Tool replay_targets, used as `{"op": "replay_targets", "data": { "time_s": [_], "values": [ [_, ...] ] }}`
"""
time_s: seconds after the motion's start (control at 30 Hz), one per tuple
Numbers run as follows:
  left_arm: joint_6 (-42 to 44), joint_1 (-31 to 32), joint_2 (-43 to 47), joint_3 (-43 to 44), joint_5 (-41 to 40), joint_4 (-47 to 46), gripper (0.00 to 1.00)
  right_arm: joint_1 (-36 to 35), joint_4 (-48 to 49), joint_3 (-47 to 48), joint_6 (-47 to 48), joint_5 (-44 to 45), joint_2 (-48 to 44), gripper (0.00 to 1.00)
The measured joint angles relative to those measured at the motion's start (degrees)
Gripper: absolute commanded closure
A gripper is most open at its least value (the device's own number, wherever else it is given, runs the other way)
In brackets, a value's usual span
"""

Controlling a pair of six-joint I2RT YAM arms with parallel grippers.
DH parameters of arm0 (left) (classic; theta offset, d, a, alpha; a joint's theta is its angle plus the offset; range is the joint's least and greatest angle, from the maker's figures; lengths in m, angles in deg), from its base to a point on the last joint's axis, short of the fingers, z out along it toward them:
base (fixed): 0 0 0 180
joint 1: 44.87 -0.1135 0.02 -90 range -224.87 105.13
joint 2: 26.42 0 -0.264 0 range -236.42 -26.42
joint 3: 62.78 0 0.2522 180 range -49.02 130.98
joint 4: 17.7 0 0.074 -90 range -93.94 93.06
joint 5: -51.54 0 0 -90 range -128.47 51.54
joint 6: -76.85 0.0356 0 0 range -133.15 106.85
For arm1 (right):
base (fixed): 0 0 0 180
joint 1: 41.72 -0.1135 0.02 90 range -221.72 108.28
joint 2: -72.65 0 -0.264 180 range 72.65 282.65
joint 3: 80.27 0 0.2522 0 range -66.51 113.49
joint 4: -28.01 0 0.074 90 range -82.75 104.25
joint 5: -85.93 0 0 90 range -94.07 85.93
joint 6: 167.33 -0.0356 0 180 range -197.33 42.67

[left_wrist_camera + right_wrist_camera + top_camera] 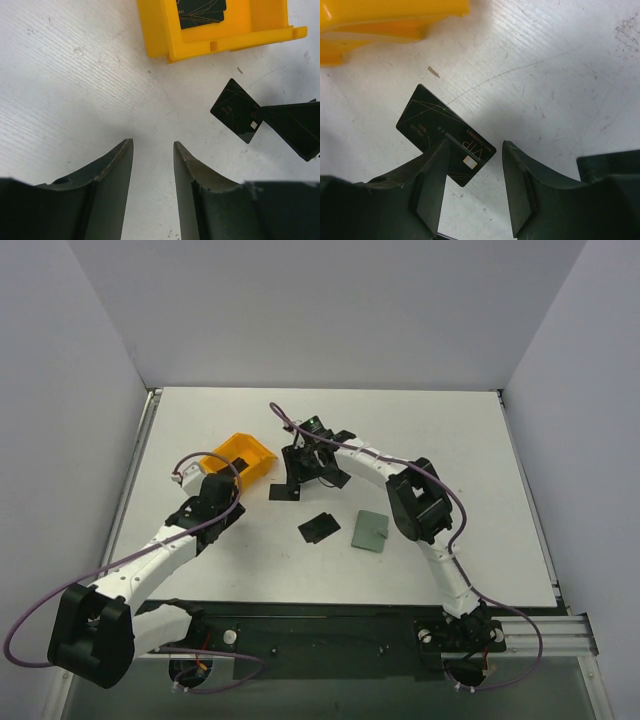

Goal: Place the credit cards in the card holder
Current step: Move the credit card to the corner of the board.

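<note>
Your left fingers stand apart, with only the bare white counter showing in the gap; they grip nothing. Ahead of their tips and slightly to the right sits the orange-yellow plastic bin, and you can see thin black rectangular cards lying inside it. To the right of these fingers, nearer than the bin, a black card with a small pale chip lies flat on the counter, turned cornerwise. The dark shape at its right corner is cut off by the frame edge, and you cannot tell what it is. Your right fingers are also apart and clamped on nothing. What looks like the same chip card lies flat just ahead of the left-hand finger, with its near corner hidden behind that fingertip and partly showing in the gap. The right-hand finger is clear of it. The bin's rim lies ahead and to the left of these fingers. From overhead, the flat sage-green squarish folding wallet lies on the counter well apart from both pairs of fingers, to the right of the right ones. Another black card lies near its left side.
</note>
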Motion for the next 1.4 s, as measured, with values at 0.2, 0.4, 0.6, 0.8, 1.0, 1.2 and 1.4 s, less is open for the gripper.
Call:
{"op": "replay_targets", "data": {
  "time_s": [0.2, 0.4, 0.6, 0.8, 1.0, 1.2, 1.4],
  "values": [
    [-0.35, 0.0, -0.04, -1.07, 0.44, -1.07, 0.52, 0.11, -2.19, 3.93, 1.77, -3.1, 2.54, 0.58],
    [-0.33, -0.09, -1.73, -2.99, 0.46, -4.11, 0.54, -0.79, -3.19, 3.78, 3.54, -5.99, 2.6, 0.6],
    [0.28, -0.59, -5.7, -4.85, 0.9, -7.67, 0.56, -3.96, -1.14, 2.58, 4.52, -7.04, 2.56, 0.61],
    [1.46, -1.27, -7.85, -4.96, 1.62, -13.11, 0.84, -6.14, 2.29, 1.14, 2.93, -6.56, 2.16, 0.66],
    [3.15, -1.46, -11.5, -4.96, 3.56, -17.29, 1.0, -6.32, 2.97, 0.72, 0.28, -7.63, 2.29, 0.7],
    [3.58, -1.46, -13.84, -4.96, 4.66, -19.43, 1.0, -7.02, 3.61, 0.72, -1.05, -9.25, 2.71, 0.71],
    [3.74, -1.44, -16.2, -5.01, 5.4, -22.08, 1.0, -8.44, 5.38, 0.44, -2.49, -10.49, 3.13, 0.72]
  ]
}}
